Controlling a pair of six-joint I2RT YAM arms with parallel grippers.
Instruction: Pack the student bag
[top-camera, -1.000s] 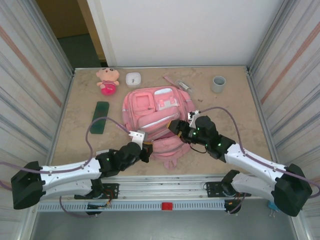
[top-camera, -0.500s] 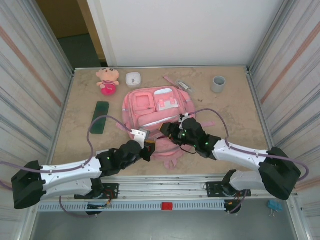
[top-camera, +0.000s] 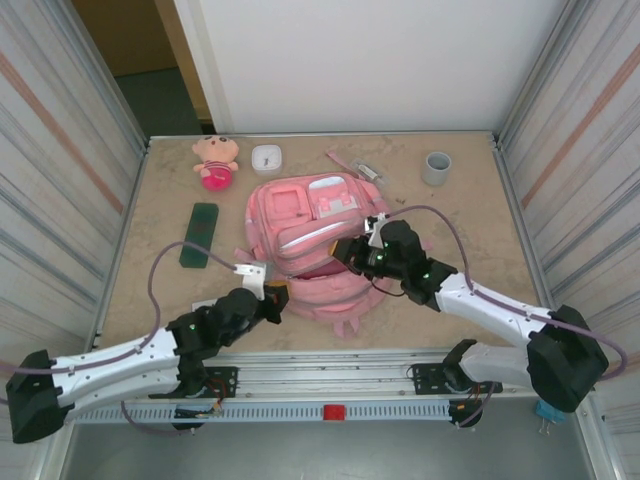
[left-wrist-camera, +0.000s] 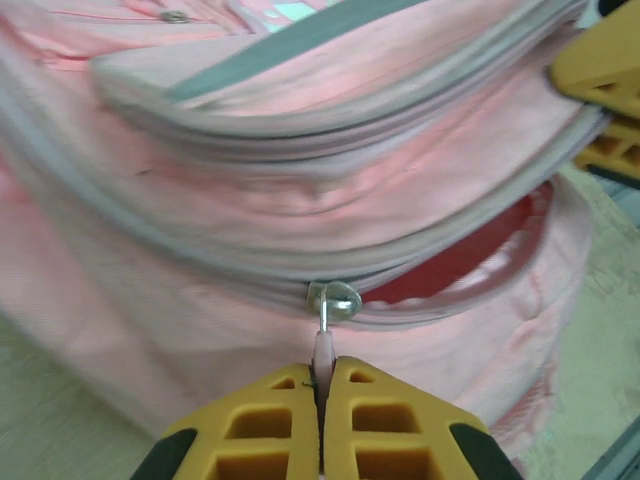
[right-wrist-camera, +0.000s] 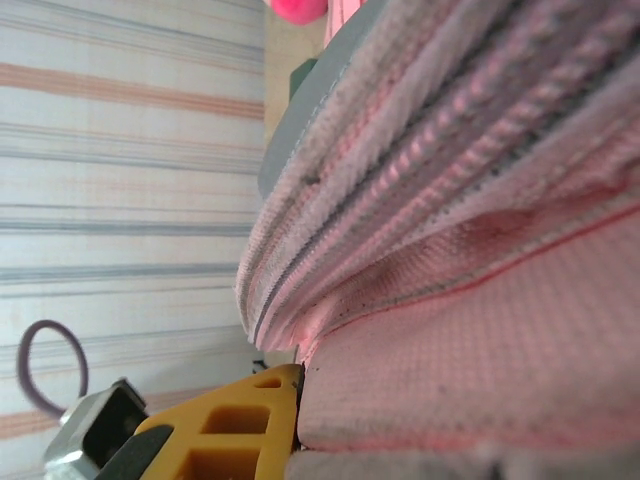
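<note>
Seen from above, the pink bag lies in the middle of the table, between the two arms. The left gripper meets its near left edge and the right gripper reaches into its front flap from the right. A doll, a white dish, a grey cup and a dark green strip sit well apart from it along the far and left sides. From this height neither gripper's gap can be read. The left wrist camera shows the left gripper's yellow fingers pressed together, with the pink zipper pull pinched between them. The metal slider sits just above, beside a part-open zipper that shows red lining. At that view's top right, the right gripper's two yellow fingers clamp the flap's edge, and fabric fills the narrow gap. The right wrist camera shows one yellow finger low in the frame, with the bag's ribbed seams and pink weave lying against it and a striped wall beyond.
</note>
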